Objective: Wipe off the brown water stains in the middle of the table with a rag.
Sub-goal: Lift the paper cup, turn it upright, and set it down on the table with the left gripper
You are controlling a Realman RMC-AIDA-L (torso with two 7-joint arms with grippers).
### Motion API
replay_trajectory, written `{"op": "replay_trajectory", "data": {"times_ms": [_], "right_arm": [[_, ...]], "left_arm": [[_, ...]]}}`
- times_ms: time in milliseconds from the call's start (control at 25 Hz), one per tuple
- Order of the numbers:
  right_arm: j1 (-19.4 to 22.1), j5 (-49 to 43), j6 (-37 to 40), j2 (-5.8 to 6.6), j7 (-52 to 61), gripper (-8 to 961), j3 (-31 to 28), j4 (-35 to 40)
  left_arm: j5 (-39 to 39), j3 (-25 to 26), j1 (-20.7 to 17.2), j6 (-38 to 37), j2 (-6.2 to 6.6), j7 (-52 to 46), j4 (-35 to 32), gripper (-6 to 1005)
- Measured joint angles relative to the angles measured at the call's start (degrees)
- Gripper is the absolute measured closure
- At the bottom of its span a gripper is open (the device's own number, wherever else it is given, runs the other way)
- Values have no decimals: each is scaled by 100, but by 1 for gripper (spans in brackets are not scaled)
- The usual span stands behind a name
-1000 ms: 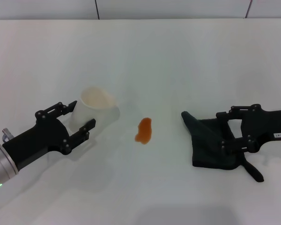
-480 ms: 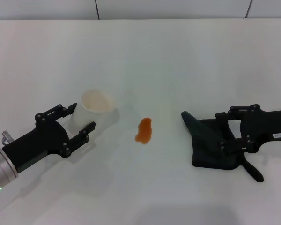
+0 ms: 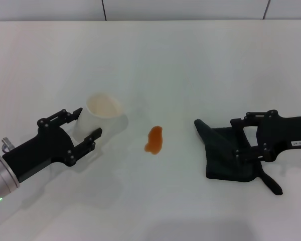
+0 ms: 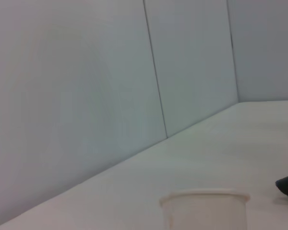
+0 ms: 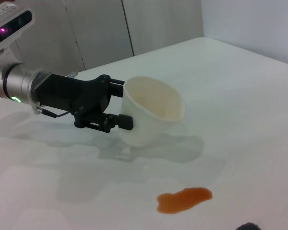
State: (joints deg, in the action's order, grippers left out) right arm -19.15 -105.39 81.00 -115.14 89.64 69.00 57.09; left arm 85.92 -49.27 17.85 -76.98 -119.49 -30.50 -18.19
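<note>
Rag [image 3: 226, 158], soft and limp, is straddled at its right edge by the spread-open right gripper [image 3: 242, 138], where a bunched fold should be pinched.

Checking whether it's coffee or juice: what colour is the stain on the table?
Orange-brown and glossy; the stain shows best in the right wrist view.
</note>
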Motion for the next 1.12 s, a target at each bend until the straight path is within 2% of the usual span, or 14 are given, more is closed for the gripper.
{"op": "replay_trajectory", "data": {"times_ms": [1120], "right_arm": [[-19, -8, -100, 0, 37, 124, 166, 39]], "left_arm": [[-10, -24, -61, 7, -12, 525, 219, 393]]}}
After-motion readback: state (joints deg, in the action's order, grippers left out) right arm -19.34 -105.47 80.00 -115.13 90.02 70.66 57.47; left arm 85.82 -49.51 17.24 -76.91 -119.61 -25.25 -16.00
